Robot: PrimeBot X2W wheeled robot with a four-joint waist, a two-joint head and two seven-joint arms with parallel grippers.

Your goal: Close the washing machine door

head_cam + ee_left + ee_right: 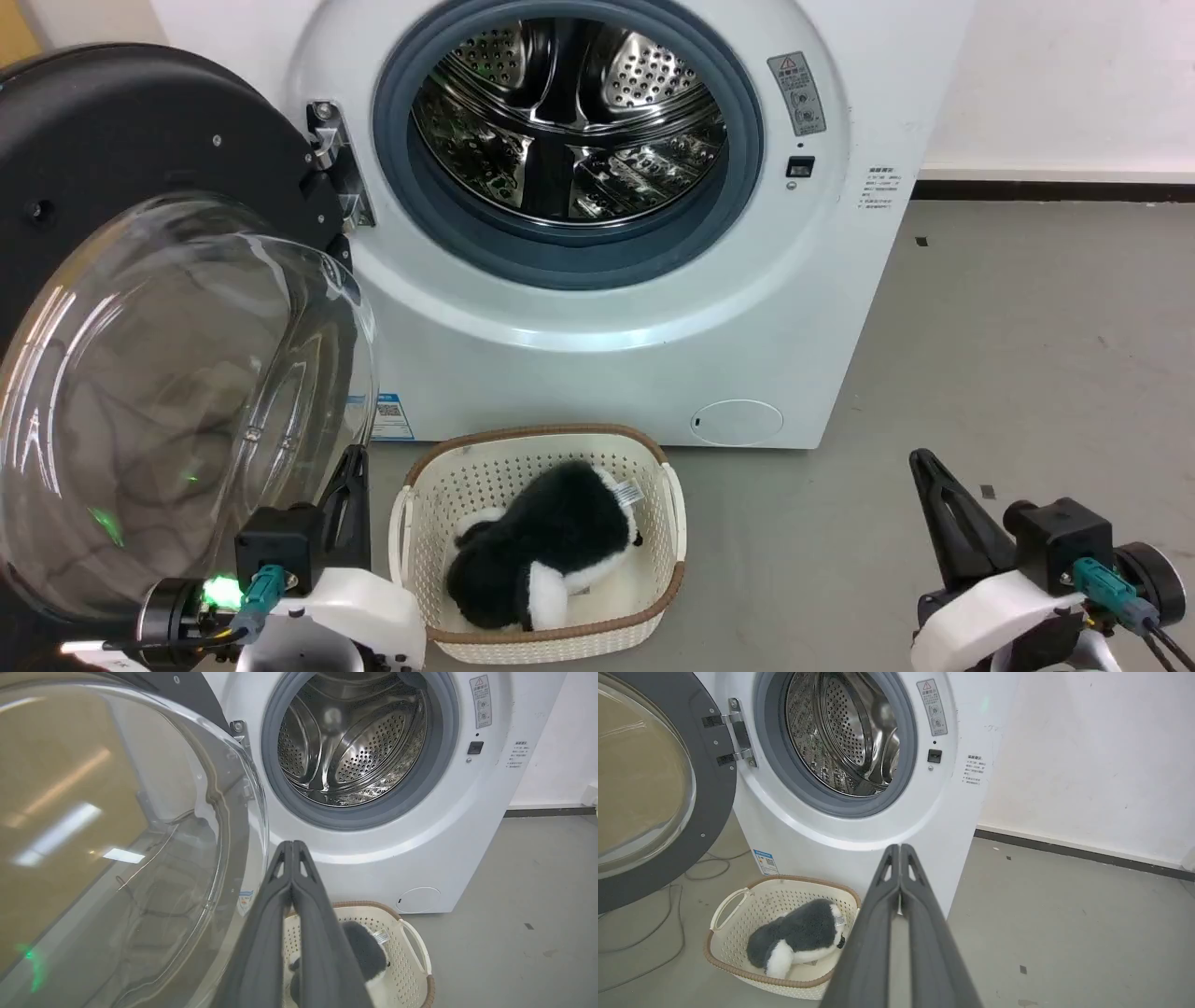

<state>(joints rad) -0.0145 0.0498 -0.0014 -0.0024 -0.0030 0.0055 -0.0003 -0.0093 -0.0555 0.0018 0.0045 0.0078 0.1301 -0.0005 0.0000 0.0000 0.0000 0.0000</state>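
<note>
The washing machine (597,317) is a white front-loader with its steel drum (569,112) and grey gasket exposed. Its door (112,149), round and glossy black with a bulging clear glass bowl (177,411), stands swung wide open on the left hinge (338,163). The door (117,849) looms large in the left wrist view and appears at the left as door (649,793) in the right wrist view. My left gripper (353,459) is shut, close beside the glass bowl's lower right edge; contact is unclear. My right gripper (924,459) is shut and empty over the floor at lower right.
A cream perforated basket (672,523) with a brown rim sits on the grey floor before the machine, holding a black and white plush toy (541,551). Cables (654,924) lie on the floor under the door. A white wall with dark skirting (1055,190) runs at the right.
</note>
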